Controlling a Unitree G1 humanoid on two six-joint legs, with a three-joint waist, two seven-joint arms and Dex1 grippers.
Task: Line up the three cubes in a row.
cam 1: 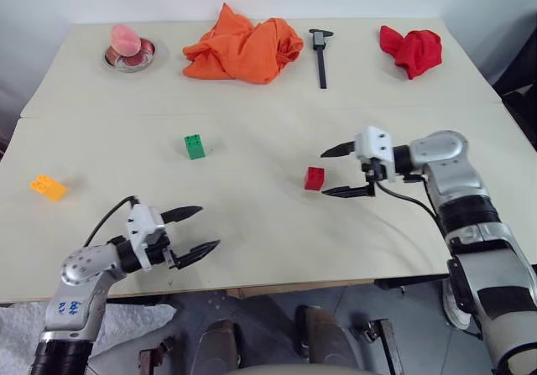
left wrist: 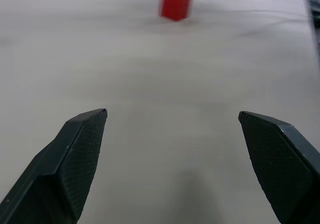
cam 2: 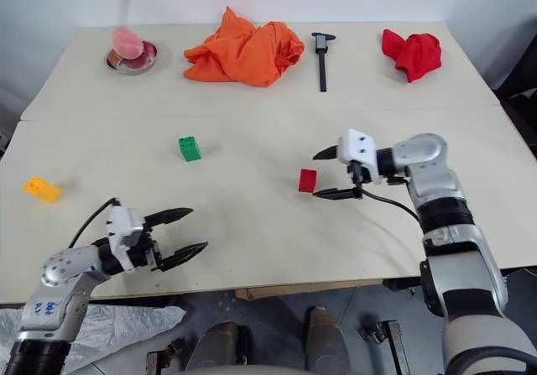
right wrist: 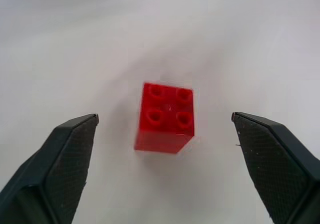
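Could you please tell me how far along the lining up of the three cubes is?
Done: the red studded plastic cube stands on the table, free of the open right claw beside it. In hand: nothing; the left claw is open and empty. Left: the green cube and orange-yellow cube lie apart, no row yet.

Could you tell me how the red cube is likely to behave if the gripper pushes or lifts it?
The red cube looks like rigid moulded plastic, so it probably won't deform. Small and likely hollow, it is probably light and may skid on the smooth table. Its flat base suggests sliding rather than rolling.
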